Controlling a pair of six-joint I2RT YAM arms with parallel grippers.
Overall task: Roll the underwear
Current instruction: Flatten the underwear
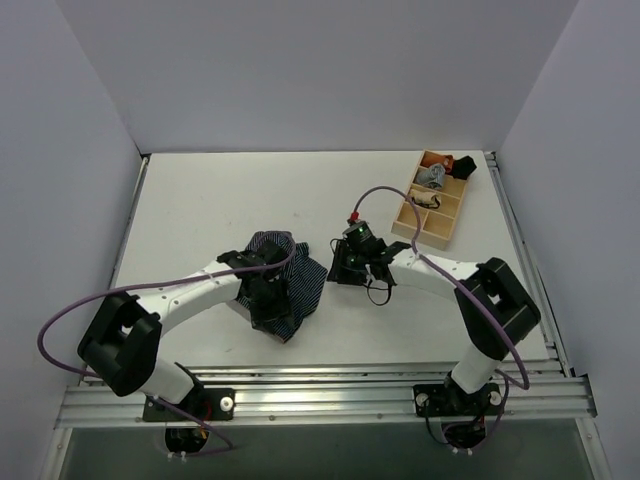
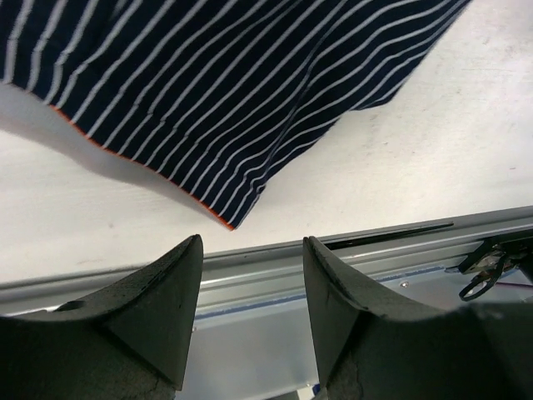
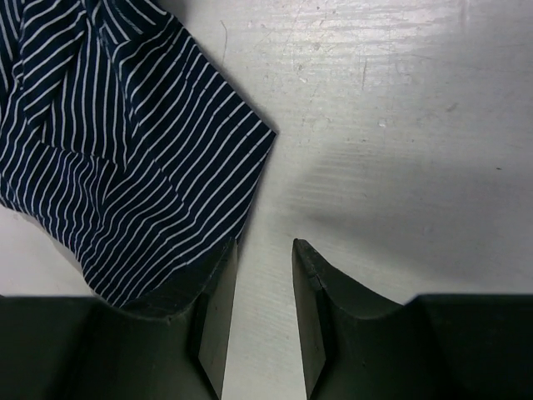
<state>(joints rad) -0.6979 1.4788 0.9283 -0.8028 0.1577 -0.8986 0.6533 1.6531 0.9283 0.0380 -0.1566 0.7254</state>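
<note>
One navy pinstriped underwear [image 1: 300,285] at the table's centre. Two arms, left arm [image 1: 190,297] and right arm [image 1: 440,270], bearing one left gripper [image 2: 252,243] and one right gripper [image 3: 265,246]. Two purple cables: left cable [image 1: 47,330], right cable [image 1: 380,190]. One wooden divided tray [image 1: 420,238] at two o'clock, with four rolled garments showing in it: one orange roll [image 1: 447,162], one grey roll [image 1: 432,177], one black roll [image 1: 465,166], one beige roll.

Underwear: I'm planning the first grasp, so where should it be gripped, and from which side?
Probably the pointed corner of the underwear nearest the right gripper, approached from its right. That corner lies flat on the table with its edges free, just beside that open gripper.
</note>
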